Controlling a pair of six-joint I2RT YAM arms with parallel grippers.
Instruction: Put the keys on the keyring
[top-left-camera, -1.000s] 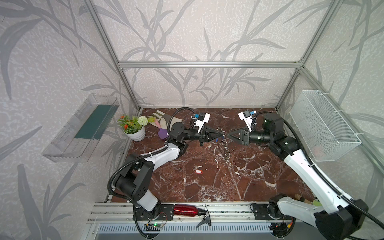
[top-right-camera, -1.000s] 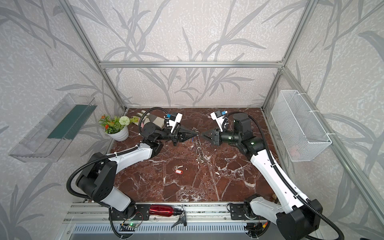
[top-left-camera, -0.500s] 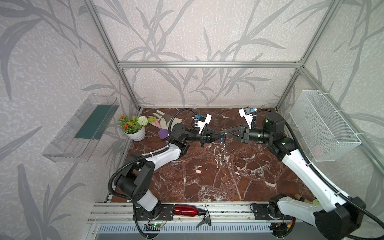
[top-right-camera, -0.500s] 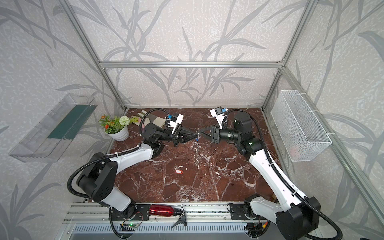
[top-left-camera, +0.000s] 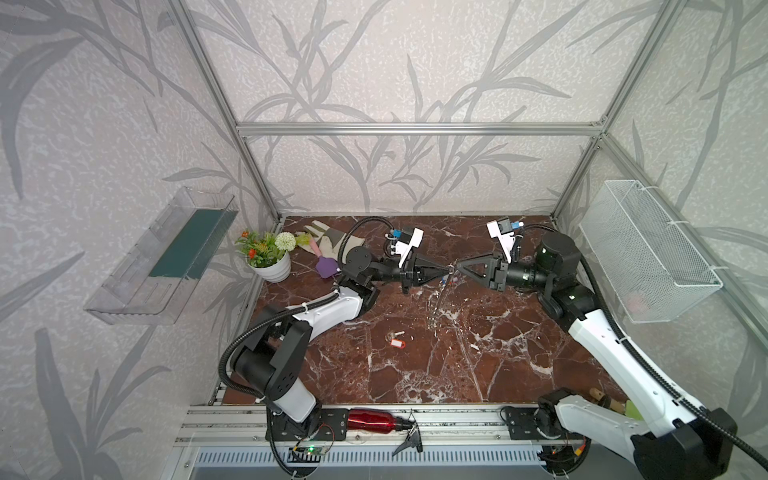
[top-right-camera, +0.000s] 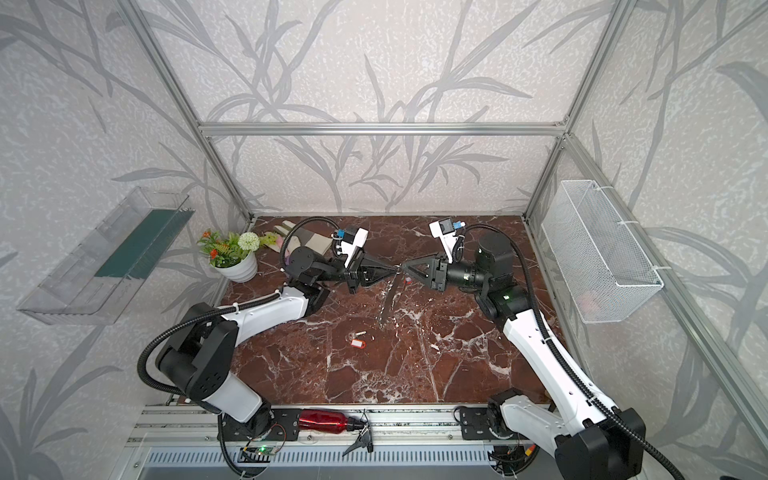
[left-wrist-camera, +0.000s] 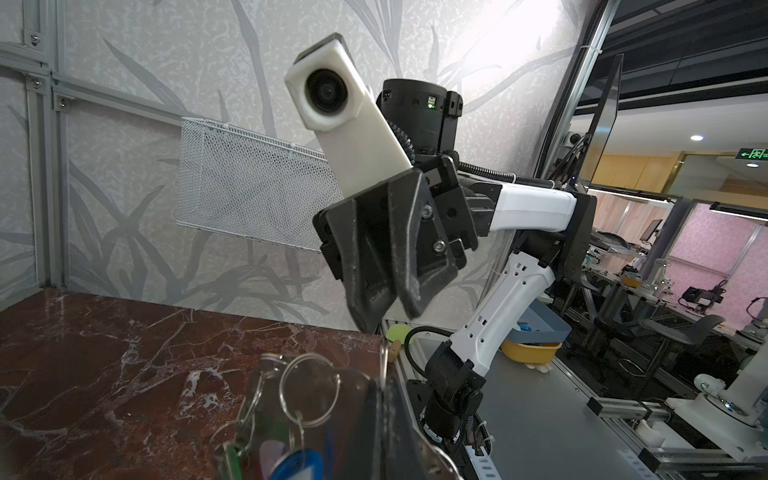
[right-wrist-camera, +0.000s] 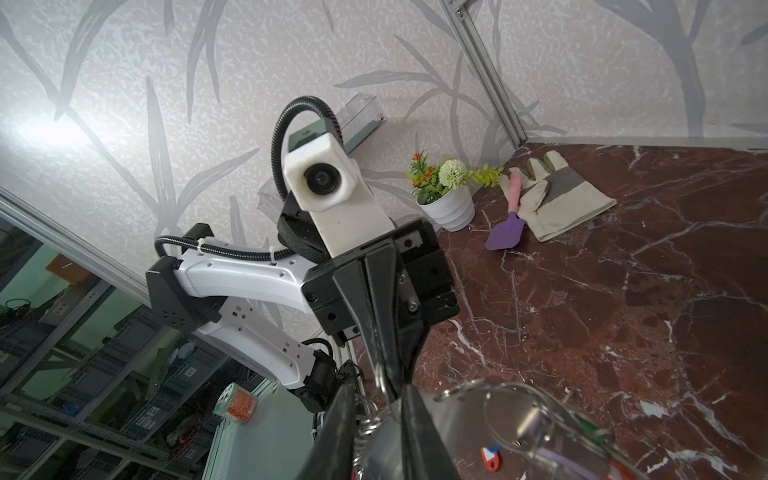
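Note:
My left gripper (top-left-camera: 448, 272) is shut on the top edge of the keyring (top-left-camera: 441, 296), a flat clear plate that hangs edge-on over the middle of the table in both top views. In the left wrist view its split rings (left-wrist-camera: 308, 390) carry keys with a blue tag (left-wrist-camera: 299, 465) and a green tag (left-wrist-camera: 227, 457). My right gripper (top-left-camera: 458, 266) meets the left one tip to tip. Its fingers (right-wrist-camera: 415, 436) stand slightly apart, open, on either side of small rings at the plate's (right-wrist-camera: 478, 424) edge. A loose key with a red tag (top-left-camera: 397, 341) lies on the table.
At the back left are a white flower pot (top-left-camera: 270, 266), a work glove (top-left-camera: 328, 241) and a purple trowel (top-left-camera: 326, 266). A wire basket (top-left-camera: 648, 249) hangs on the right wall and a clear shelf (top-left-camera: 166, 257) on the left. A red bottle (top-left-camera: 372, 419) lies on the front rail.
My right gripper has barely moved, and its tips stay close to the left gripper and the keyring. The left gripper has kept its hold and barely moved.

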